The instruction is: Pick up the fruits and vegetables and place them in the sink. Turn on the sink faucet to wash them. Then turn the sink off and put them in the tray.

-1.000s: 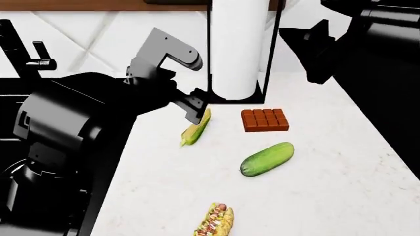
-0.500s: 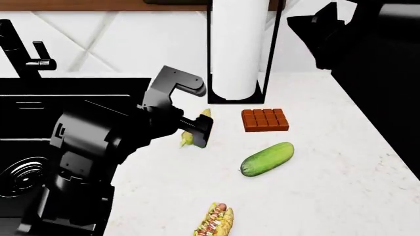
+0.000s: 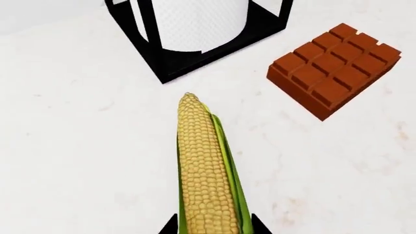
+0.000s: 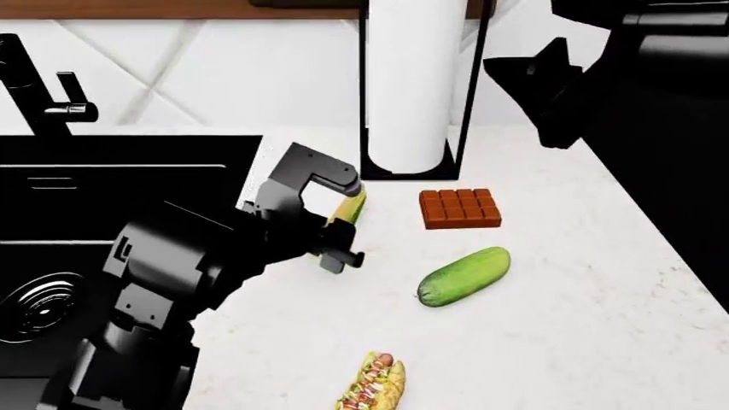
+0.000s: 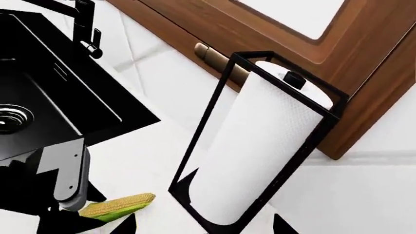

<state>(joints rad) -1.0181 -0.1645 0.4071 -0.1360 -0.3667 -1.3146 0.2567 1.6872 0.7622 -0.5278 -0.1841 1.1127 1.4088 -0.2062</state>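
In the left wrist view, the corn cob [image 3: 206,170] lay lengthwise on the white surface [image 3: 78,161], its pointed tip toward the paper towel holder [image 3: 195,44] and its thick end running out of view between two dark finger tips at the lower edge; a brown chocolate bar [image 3: 334,68] sat well apart to one side. The left gripper [image 3: 211,226] straddled the cob's thick end with its jaws open around it, though whether the pads touched the kernels could not be told. In the head view, the left gripper [image 4: 337,229] reached low over the corn cob [image 4: 348,207], of which only the tip showed beside the fingers; the cucumber [image 4: 463,276] lay apart on the surface, the hot dog [image 4: 374,384] nearer the robot, and the black sink [image 4: 114,184] with its faucet [image 4: 34,85] stood to the left. The right wrist view showed the corn cob [image 5: 117,206] beside the left arm's grey housing, the paper towel holder [image 5: 260,161] and the sink [image 5: 39,97]; the right gripper itself could not be judged open or closed. The cob looked light, stiff and bumpy, so it would likely grip well across its thick middle, while the loose husk might slip.
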